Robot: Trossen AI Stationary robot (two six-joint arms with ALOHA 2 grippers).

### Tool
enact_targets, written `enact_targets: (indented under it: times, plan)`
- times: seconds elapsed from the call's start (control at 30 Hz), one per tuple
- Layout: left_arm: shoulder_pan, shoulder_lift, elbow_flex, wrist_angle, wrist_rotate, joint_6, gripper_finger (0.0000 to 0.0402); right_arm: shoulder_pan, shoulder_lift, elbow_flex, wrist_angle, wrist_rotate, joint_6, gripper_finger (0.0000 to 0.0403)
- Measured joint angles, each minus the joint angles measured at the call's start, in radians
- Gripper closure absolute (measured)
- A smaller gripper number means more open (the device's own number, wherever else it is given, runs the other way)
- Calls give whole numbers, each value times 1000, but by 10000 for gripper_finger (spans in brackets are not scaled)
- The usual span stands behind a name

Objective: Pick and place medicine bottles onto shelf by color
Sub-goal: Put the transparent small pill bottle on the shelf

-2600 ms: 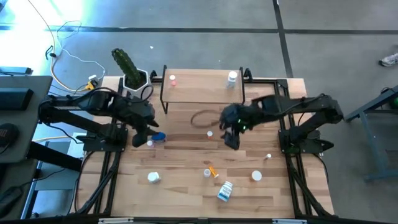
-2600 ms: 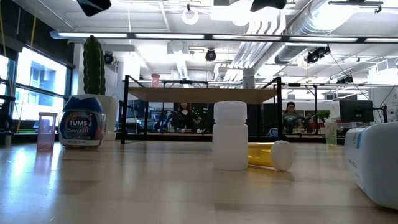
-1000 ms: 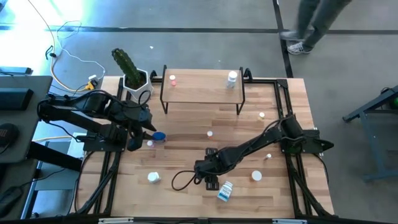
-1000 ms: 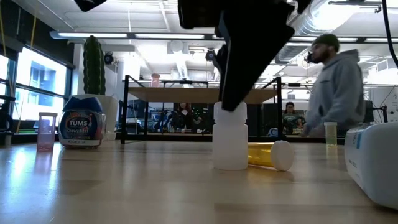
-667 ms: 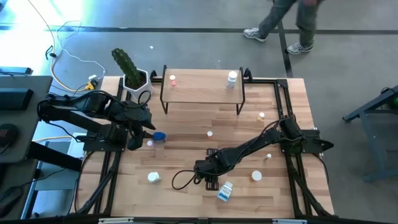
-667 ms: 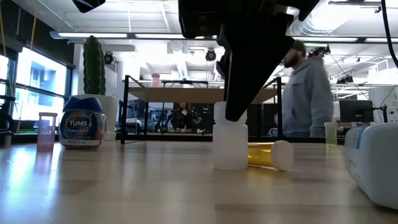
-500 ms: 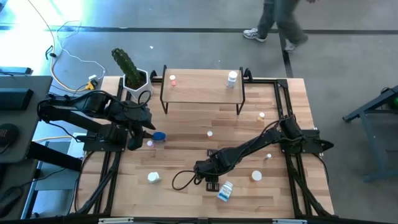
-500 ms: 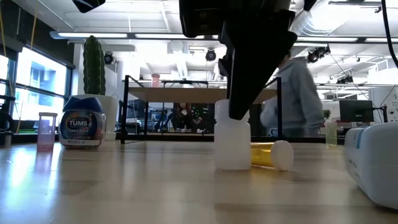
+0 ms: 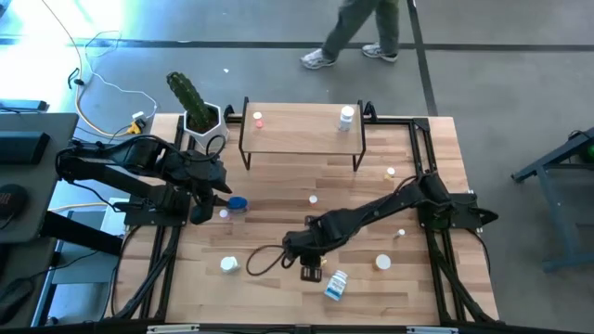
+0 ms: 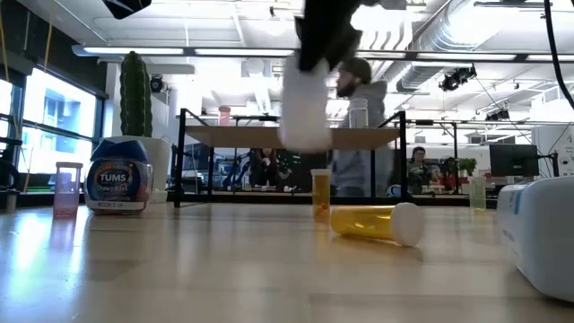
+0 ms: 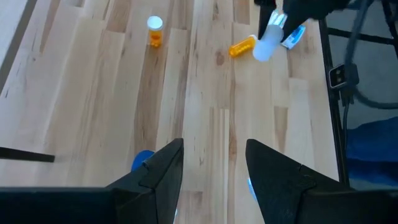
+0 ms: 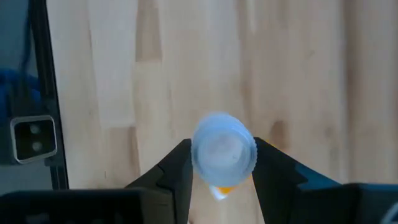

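We have the right gripper [image 12: 221,163] jaws clamped on a white bottle [image 10: 303,108] lifted above the bench's front middle; a loose pinch could drop it before the shelf [image 9: 302,134]. Left gripper [image 11: 213,163] jaws apart.

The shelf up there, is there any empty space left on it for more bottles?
Yes. The shelf is bare between the pinkish bottle at one end and the white bottle at the other. The table's near side is crowded: the right gripper holds a white bottle above other bottles.
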Motion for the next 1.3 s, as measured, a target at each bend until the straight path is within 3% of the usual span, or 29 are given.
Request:
enact_targets:
  times: [0.33, 0.7, 1.0, 1.3]
  plan:
    - [0, 0, 0, 0, -54, 6, 236, -144, -1, 246, -229, 94, -115, 284]
    - [0, 0, 0, 0, -118, 6, 236, -406, -1, 442, -368, 117, -284, 284]
    - [1, 0, 0, 1, -235, 6, 236, -639, -2, 460, -404, 111, -403, 284]
    - [1, 0, 0, 1, -262, 6, 236, -824, -2, 455, -403, 110, -486, 284]
